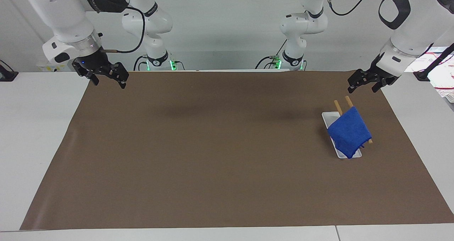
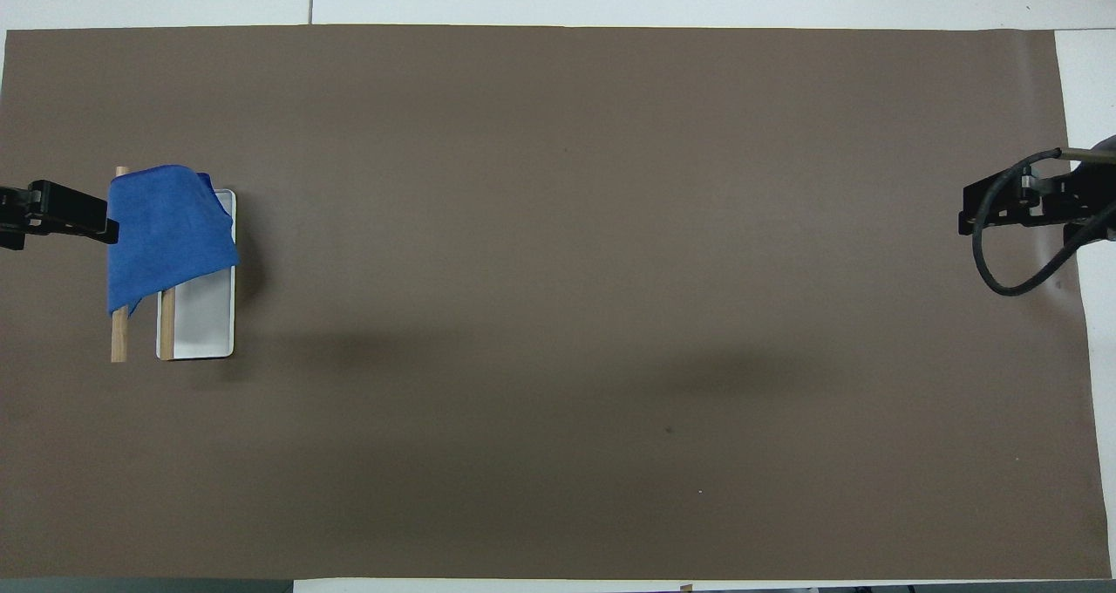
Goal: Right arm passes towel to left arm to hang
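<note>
Two white arms stand at the robots' edge of one brown mat [image 1: 212, 156] that covers most of the white table [image 1: 35, 134]. One blue towel [image 1: 349, 132] is draped over two wooden rails [image 1: 339, 107] of a small rack, toward the left arm's end of the table; a corner of it hangs down over the one white tray [image 2: 206, 323] that lies beside the rails. Nothing grips the towel.

One gripper belongs to each arm. The left gripper [image 1: 367, 83] hangs in the air over the mat's edge at the left arm's end, clear of the towel and rack — its fingers are spread apart and hold nothing. The right gripper [image 1: 106, 78], with a small blue light on its black body, hangs over the mat's edge at the right arm's end, well apart from the towel; its fingers are parted too and it is empty, a black cable [image 2: 1003, 253] looping from its wrist.

One dark band on the right arm's upper link carries white lettering — too small to read.
</note>
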